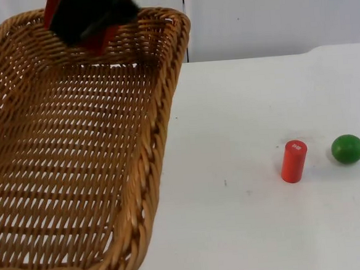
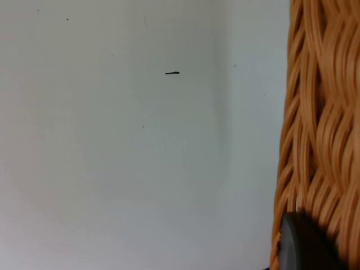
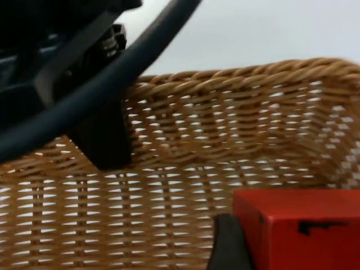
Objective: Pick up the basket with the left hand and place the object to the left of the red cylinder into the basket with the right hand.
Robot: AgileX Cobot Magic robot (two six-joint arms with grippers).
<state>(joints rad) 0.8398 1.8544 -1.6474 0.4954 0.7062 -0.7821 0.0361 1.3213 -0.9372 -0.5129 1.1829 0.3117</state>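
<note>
While the wicker basket takes up the left half of the top view, raised and tilted toward the camera, you can see its long axis running from the bottom left of the frame up to the far rim near the top centre. Its open side faces up and toward you, and the woven floor shows through.

Your left gripper sits at the basket's wall in the left wrist view: one black fingertip lies against the weave of the rim, with the white table behind it. The fingers look closed onto the rim, bearing the basket.

Your right gripper hangs over the far end of the basket, at the top of the top view, just inside the rim. It holds a red block; in the right wrist view one black finger presses the block's side, and the block is above the basket's floor, with the far wall behind it. The block has flat faces and a square edge, but you cannot tell which way its long axis points, as only one corner is clear.

At the right of the top view the red cylinder stands upright on the table, axis vertical. A green ball lies just beside it, further right, not touching.
</note>
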